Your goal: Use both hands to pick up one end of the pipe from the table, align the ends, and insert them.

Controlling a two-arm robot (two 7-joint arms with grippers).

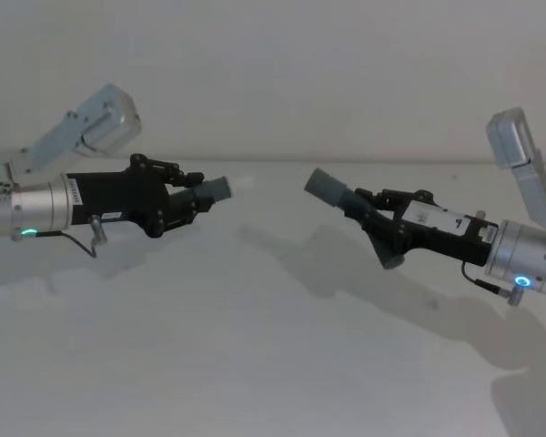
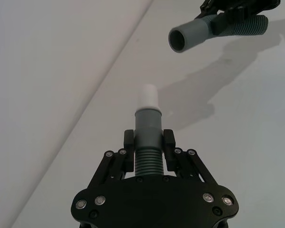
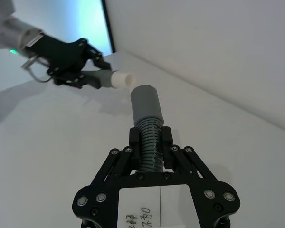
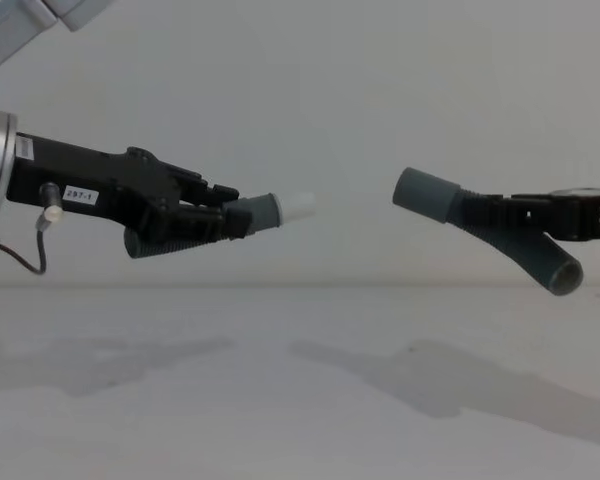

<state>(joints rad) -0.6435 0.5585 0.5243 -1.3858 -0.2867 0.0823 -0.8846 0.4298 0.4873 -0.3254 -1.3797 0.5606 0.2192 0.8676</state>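
Your left pincer (image 1: 191,189), mid-left of the head frame, is clamped on the ribbed part of one pipe piece (image 4: 255,213), with its white tip (image 4: 296,207) pointing right. Your right pincer (image 1: 364,206), mid-right, is closed on the other piece (image 4: 545,262), whose cuff (image 4: 427,195) faces left and tilts upward. Both hang above the table (image 4: 280,400), with the ends apart. First level the cuff so its bore lines up with the tip. Then push straight along that axis, because a skewed entry would likely jam at the rim.
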